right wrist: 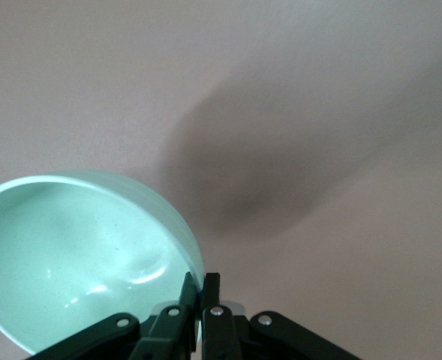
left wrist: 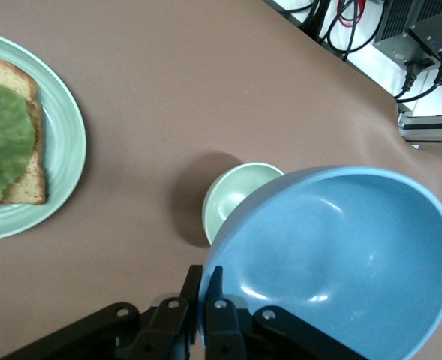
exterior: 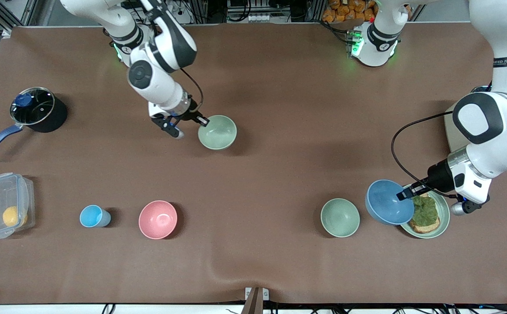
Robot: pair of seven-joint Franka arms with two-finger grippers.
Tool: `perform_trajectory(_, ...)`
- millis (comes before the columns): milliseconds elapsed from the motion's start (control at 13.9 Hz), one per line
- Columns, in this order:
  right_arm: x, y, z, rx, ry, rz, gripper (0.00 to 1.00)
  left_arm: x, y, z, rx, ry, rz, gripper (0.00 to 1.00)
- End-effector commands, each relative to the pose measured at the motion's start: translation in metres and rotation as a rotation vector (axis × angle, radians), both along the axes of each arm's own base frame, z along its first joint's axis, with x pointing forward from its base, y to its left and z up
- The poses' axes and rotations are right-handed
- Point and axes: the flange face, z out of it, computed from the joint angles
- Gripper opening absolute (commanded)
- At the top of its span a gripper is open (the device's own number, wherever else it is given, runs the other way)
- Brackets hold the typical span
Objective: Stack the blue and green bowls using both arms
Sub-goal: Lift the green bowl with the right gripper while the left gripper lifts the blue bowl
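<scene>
Counter (exterior: 279,65): brown cover across the whole front view, wrinkle at lower-centre edge. Big open band through the middle of the frame; the upper centre between the two arm bases is also bare.

Arms: 2. Right arm enters upper left of frame, left arm at the right edge.

Bowls: 4 – 2 green, 1 blue, 1 pink.
- green bowl (exterior: 217,132), centre-left, upper half of frame: tilted, rim pinched by the right end effector (exterior: 203,121); fingers (right wrist: 210,291) closed tight on the rim, one inside, one outside. Whether it is off the counter I cannot tell.
- blue bowl (exterior: 389,202), lower right: lifted and tilted, rim clamped by the left end effector (exterior: 404,195), closed on the edge. It hangs partly over the green plate (exterior: 443,214). In the left wrist view the blue bowl (left wrist: 341,262) partly covers the bowl below.
- second green bowl (exterior: 340,217), lower right: upright on the counter, just beside the blue bowl.
- pink bowl (exterior: 158,219), lower left, upright, clear room around it.

Others, 1 each: black saucepan (exterior: 39,109) with glass lid and blue handle, upper left; clear lidded box (exterior: 4,205) holding a yellow fruit, at the left edge; green plate with toast and lettuce; small light-blue cup (exterior: 94,216), between box and pink bowl.
</scene>
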Motion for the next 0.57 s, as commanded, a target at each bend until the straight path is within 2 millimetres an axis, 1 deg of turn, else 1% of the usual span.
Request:
perform_trajectory(0,-0.008,0.024,-0.022,0.007,-0.02,-0.045,0.0,-0.005,-0.02,0.009,-0.028,0.018,0.012,0.0)
perform_trajectory(215,-0.012,0.042,-0.021,0.023,-0.021,-0.069,0.0,-0.006,-0.023,0.007,-0.029,0.026,0.014,0.0)
perform_trajectory(287,-0.016,0.052,-0.025,0.026,-0.014,-0.07,0.0,-0.006,-0.023,0.006,-0.029,0.027,0.014,0.0)
perform_trajectory(502,-0.02,0.069,-0.042,0.024,-0.019,-0.085,0.0,-0.006,-0.025,-0.002,-0.028,0.041,0.014,0.0)
